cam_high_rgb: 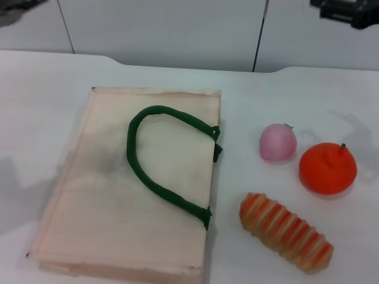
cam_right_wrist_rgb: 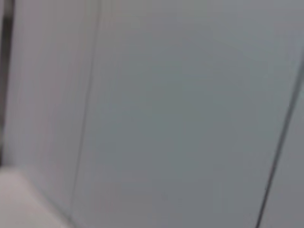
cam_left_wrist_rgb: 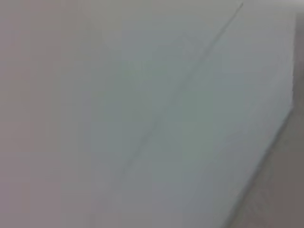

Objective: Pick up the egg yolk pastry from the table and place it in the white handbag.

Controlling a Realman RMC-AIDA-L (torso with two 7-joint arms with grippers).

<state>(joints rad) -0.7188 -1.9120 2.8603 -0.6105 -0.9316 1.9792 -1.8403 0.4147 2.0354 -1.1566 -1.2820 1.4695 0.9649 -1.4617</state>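
The white handbag (cam_high_rgb: 136, 189) lies flat on the table at centre-left, its dark green handle (cam_high_rgb: 155, 160) curving over its top face. The egg yolk pastry does not show in any view. A dark part of my right gripper (cam_high_rgb: 348, 12) shows high at the top right edge of the head view, far above the table. A blurred grey part of my left gripper (cam_high_rgb: 18, 13) shows at the top left corner. Both wrist views show only blank pale wall panels.
To the right of the bag lie a pink round fruit (cam_high_rgb: 277, 142), an orange fruit (cam_high_rgb: 327, 168) and a long orange-and-cream striped bread (cam_high_rgb: 285, 232). The white table (cam_high_rgb: 35, 118) ends at a pale panelled wall behind.
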